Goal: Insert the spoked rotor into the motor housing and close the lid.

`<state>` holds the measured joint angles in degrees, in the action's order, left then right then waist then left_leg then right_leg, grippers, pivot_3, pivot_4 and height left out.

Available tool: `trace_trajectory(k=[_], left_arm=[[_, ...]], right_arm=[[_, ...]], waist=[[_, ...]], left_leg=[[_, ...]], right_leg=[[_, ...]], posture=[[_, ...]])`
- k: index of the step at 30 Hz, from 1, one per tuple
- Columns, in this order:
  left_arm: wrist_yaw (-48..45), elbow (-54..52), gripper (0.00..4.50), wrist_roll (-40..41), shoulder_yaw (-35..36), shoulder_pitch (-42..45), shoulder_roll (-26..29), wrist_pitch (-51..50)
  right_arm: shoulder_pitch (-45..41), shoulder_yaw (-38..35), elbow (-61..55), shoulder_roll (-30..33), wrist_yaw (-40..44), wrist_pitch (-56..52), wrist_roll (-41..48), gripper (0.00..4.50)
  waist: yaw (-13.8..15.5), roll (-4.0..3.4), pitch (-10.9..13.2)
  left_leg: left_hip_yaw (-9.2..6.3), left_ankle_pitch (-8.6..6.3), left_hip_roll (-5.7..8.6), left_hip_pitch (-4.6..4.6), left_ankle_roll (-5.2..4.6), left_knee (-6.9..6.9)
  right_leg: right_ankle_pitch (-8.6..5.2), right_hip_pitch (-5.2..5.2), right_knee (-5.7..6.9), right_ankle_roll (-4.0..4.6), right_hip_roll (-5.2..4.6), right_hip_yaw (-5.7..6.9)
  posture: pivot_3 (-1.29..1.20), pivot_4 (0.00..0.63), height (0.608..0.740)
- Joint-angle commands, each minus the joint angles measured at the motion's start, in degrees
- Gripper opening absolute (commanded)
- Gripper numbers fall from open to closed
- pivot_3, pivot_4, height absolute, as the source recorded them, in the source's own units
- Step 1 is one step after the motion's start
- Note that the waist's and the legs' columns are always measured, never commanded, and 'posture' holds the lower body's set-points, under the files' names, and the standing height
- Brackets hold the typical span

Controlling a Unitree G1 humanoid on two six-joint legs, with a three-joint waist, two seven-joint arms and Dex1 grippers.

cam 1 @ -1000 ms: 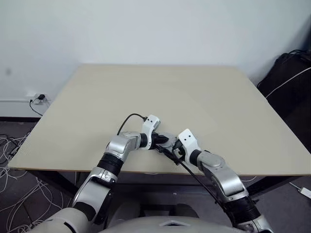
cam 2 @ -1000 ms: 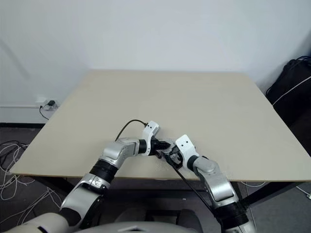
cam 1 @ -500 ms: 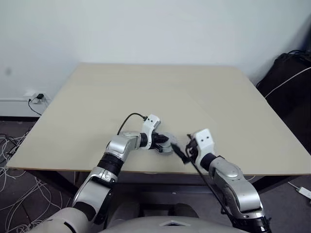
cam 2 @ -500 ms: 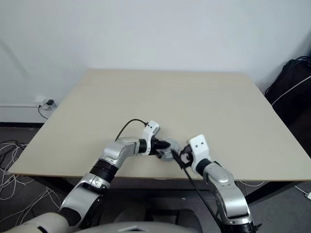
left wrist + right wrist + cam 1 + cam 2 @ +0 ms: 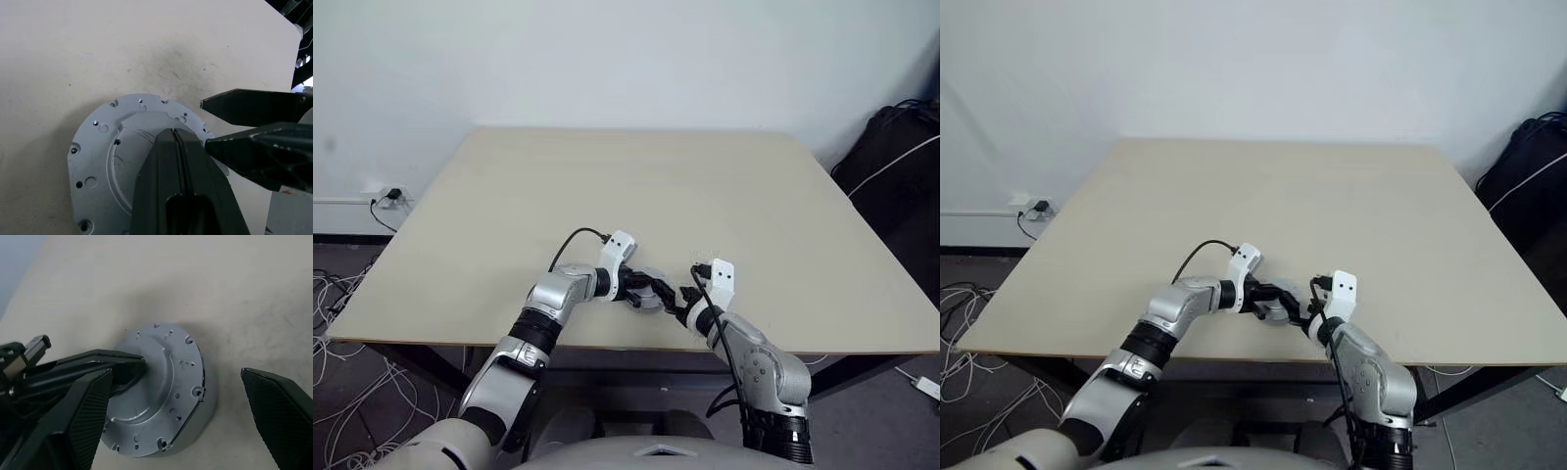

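Note:
The lid (image 5: 164, 382), plain grey with a raised centre, lies flat on the motor housing (image 5: 209, 404) near the table's front edge. Only a strip of the housing's side wall shows under it. My left gripper (image 5: 172, 133) is shut, and its tips rest on the lid's raised centre. My right gripper (image 5: 176, 373) is open and reaches in from the other side, both fingers pointing at the assembly's right edge. In the left eye view both grippers meet at the lid (image 5: 653, 286). The spoked rotor is out of view.
The tan table (image 5: 607, 186) stretches away behind the assembly, and its front edge (image 5: 607, 346) runs just below the grippers. A black bag (image 5: 901, 166) stands beyond the table's right side. Cables (image 5: 352, 294) lie on the floor at the left.
My right arm swung out to the right, then came back with the wrist rolled over; its open fingers now point at the lid's right edge. The left gripper has stayed on the lid.

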<state>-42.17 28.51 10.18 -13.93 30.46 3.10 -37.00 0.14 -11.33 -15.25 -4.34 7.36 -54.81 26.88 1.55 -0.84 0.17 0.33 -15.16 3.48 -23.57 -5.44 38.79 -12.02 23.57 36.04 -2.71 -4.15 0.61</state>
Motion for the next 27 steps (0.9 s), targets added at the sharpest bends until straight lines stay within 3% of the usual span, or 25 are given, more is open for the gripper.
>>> trace_trajectory(k=[1, 10, 27], left_arm=[[0.6, 0.4, 0.0, -0.9, -0.3, -0.6, 0.7, -0.7], [0.6, -0.8, 0.0, -0.8, 0.1, -1.6, 1.6, -1.0], [1.2, -3.8, 0.0, -0.3, 1.4, -4.6, 3.7, -2.4]], right_arm=[[-2.2, -3.1, 1.0, -2.0, -1.6, -1.4, 3.7, 4.48], [-4.1, -8.6, 5.6, -3.2, -4.6, -4.7, 11.6, 4.48], [-4.8, -9.7, 10.9, -4.1, -5.7, -10.7, 24.3, 4.48]], waist=[[0.0, 0.0, 0.0], [-0.7, -0.07, 0.0], [-2.2, -0.22, -0.2]], left_leg=[[0.0, 0.0, 0.0, 0.0, 0.0, 0.0], [0.0, 0.01, 0.0, 0.04, 0.01, -0.16], [0.01, 0.04, -0.01, 0.23, 0.06, -0.66]], right_leg=[[0.0, 0.0, 0.0, 0.0, 0.0, -0.01], [-0.01, 0.03, 0.0, 0.01, 0.0, -0.02], [-0.04, 0.05, -0.06, 0.06, -0.03, -0.06]], posture=[[0.0, 0.0, 0.74], [0.0, 0.0, 0.74], [0.0, 0.0, 0.74]])
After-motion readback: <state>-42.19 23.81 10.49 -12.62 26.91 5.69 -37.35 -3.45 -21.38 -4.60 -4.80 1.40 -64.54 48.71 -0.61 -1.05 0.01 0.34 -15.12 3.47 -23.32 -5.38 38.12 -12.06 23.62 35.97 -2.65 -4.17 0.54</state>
